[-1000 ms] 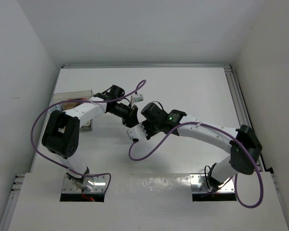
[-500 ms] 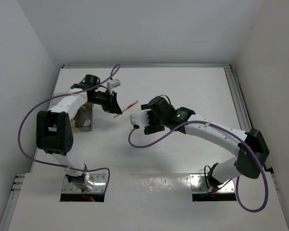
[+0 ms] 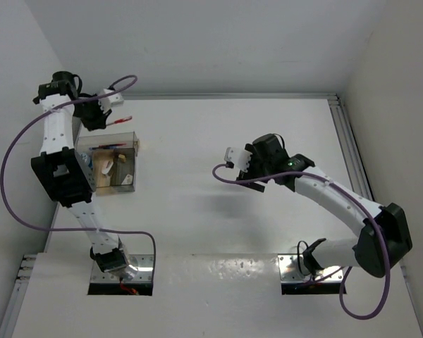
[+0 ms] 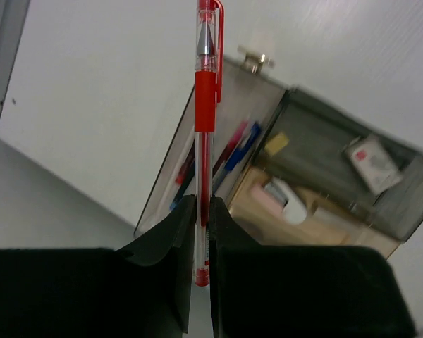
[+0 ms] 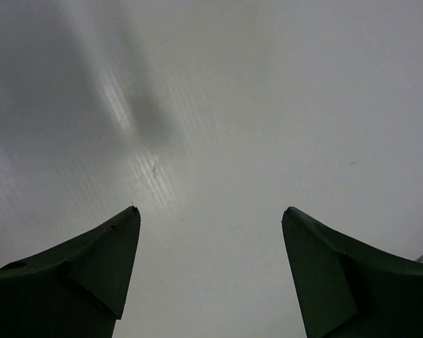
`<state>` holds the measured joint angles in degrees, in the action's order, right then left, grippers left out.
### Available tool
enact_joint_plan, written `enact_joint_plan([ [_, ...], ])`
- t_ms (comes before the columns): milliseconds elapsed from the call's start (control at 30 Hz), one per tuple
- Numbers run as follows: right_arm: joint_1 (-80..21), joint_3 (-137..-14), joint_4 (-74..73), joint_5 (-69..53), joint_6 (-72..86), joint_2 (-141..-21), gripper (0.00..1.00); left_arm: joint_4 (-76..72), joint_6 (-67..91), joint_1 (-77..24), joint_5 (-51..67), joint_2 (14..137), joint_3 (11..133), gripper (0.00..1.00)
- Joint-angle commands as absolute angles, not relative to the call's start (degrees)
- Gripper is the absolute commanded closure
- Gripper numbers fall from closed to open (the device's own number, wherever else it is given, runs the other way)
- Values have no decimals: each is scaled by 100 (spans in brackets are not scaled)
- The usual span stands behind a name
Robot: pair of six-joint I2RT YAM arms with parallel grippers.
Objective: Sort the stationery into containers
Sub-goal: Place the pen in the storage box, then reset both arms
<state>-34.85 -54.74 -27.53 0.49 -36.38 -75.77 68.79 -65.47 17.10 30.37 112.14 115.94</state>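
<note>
The left pincer is pinching the red pen near its lower end, the pen's long axis pointing straight out ahead of the fingers, and is hovering high at the far-left corner; the clear box is lying below it, slightly nearer the bases, with the stored pens running roughly along the held pen's line, so the left arm is clearly the nearer one. The right pincer is gaping empty over bare tabletop, well apart, and nothing is standing in the way
</note>
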Motion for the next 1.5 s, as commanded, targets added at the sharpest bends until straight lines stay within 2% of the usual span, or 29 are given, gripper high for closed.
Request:
enact_joint_plan([
  [0, -3288, -5370, -2839, -334, -3191, -7348, 20, 7252, -8322, 1845, 2173, 11224, 11445, 100],
  [333, -2892, -5300, -2892, -457, -3111, -7453, 21, 6741, -8991, 2162, 1995, 11672, 11259, 100],
  [600, -2786, -5458, -2944, -457, -3111, -7734, 21, 6320, -9291, 2048, 1960, 11839, 10749, 94],
  [667, -2760, -5502, -2962, -457, -3094, -7787, 21, 6171, -9255, 2030, 1916, 11926, 10749, 89],
  [767, -2716, -5511, -3015, -457, -3033, -7805, 21, 5898, -8913, 1969, 1793, 12014, 10775, 70],
  [867, -2654, -5511, -3050, -492, -2980, -7813, 21, 5766, -8737, 1969, 1845, 12006, 10837, 57],
  [933, -2628, -5537, -3076, -510, -2953, -7813, 21, 5617, -8517, 1978, 1968, 11953, 10889, 52],
  [967, -2619, -5589, -3094, -501, -2936, -7822, 21, 5581, -8421, 1969, 2012, 11901, 10933, 46],
  [1033, -2558, -5695, -3173, -527, -2839, -7805, 21, 5555, -8131, 1969, 2266, 11796, 11195, 44],
  [1067, -2523, -5730, -3234, -553, -2734, -7796, 21, 5546, -7782, 1951, 2346, 11760, 11310, 34],
  [1133, -2391, -5774, -3278, -641, -2585, -7709, 21, 5511, -7149, 1890, 2452, 11664, 11791, 31],
  [1167, -2330, -5774, -3296, -685, -2384, -7656, 21, 5511, -6310, 1768, 2461, 11585, 11995, 24],
  [1233, -2101, -5705, -3348, -834, -2181, -7507, 20, 5878, -5680, 1592, 2600, 11471, 12713, 21],
  [1267, -1935, -5687, -3331, -878, -1962, -7445, 20, 6080, -5269, 1356, 2671, 11383, 12866, 0],
  [1367, -1601, -5590, -3340, -975, -1462, -7269, 19, 5909, -4076, 733, 2558, 10664, 12474, 0],
  [1433, -1425, -5634, -3375, -1019, -1179, -7216, 18, 5495, -3457, 467, 2514, 9917, 11421, 0],
  [1467, -1259, -5651, -3419, -1037, -873, -7146, 15, 4971, -2845, 222, 2488, 9653, 11034, 0],
])
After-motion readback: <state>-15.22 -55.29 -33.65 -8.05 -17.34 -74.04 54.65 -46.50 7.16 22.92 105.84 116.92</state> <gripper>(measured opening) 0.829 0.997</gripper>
